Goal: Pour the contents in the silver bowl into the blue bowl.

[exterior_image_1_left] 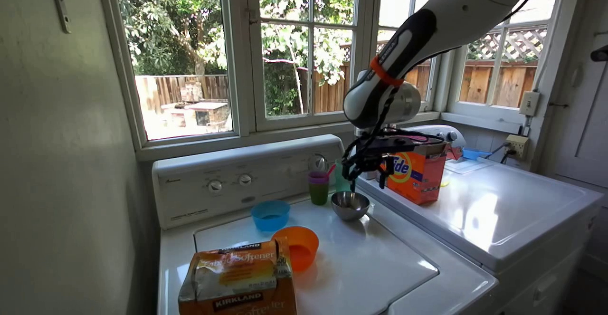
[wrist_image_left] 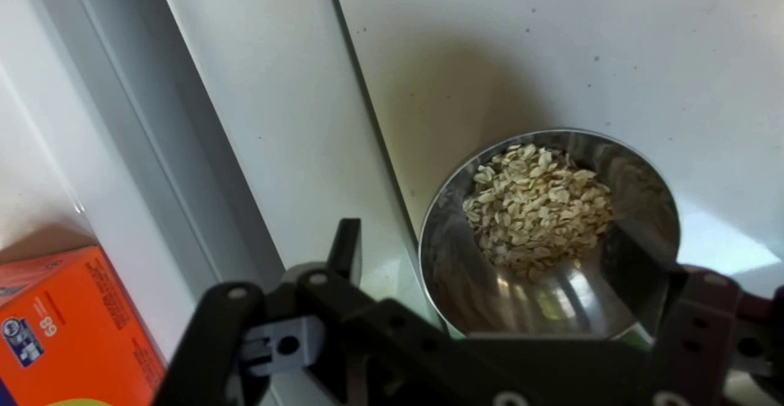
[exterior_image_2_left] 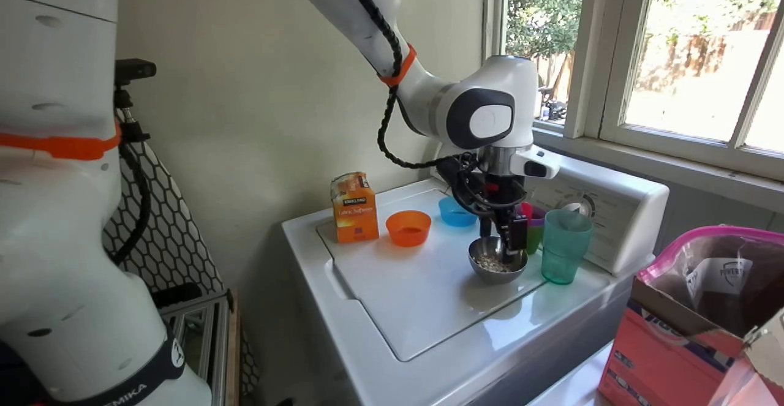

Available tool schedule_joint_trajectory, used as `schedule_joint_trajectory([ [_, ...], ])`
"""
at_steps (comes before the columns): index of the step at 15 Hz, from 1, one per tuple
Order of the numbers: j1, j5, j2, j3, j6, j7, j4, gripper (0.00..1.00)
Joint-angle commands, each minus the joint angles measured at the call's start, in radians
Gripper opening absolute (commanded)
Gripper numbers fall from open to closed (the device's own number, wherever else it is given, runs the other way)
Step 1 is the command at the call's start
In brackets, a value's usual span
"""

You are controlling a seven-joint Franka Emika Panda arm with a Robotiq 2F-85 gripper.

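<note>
The silver bowl (exterior_image_1_left: pixel 350 209) stands upright on the white washer lid, and it also shows in an exterior view (exterior_image_2_left: pixel 497 275) and the wrist view (wrist_image_left: pixel 478 299). It holds dry oat flakes (wrist_image_left: pixel 539 204). The light-blue bowl (exterior_image_1_left: pixel 270 217) stands on the same lid near the control panel; it also shows in an exterior view (exterior_image_2_left: pixel 456 213) and is out of the wrist view. My gripper (wrist_image_left: pixel 484 228) points down with its fingers wide apart and nothing between them. In the wrist view one finger overlaps the bowl's inside and the other is outside its rim. Whether either touches cannot be told.
An orange bowl (exterior_image_1_left: pixel 304 248) and a Kirkland box (exterior_image_2_left: pixel 356 213) stand near the blue bowl. Stacked cups (exterior_image_1_left: pixel 318 189) and a teal tumbler (exterior_image_2_left: pixel 567 247) stand close to the silver bowl. A Tide box (exterior_image_1_left: pixel 420 177) stands on the neighbouring machine. The control panel (exterior_image_1_left: pixel 266 172) rises behind.
</note>
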Motion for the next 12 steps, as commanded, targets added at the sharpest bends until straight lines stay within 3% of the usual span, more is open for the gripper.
schedule_joint_trajectory([
  [1,0.004,0.001,0.057,-0.024,-0.034,0.058,0.047,1.00],
  [10,-0.004,0.038,0.061,-0.032,-0.009,0.086,0.025,1.00],
  [12,0.010,0.027,-0.008,-0.026,0.074,0.083,-0.044,1.00],
])
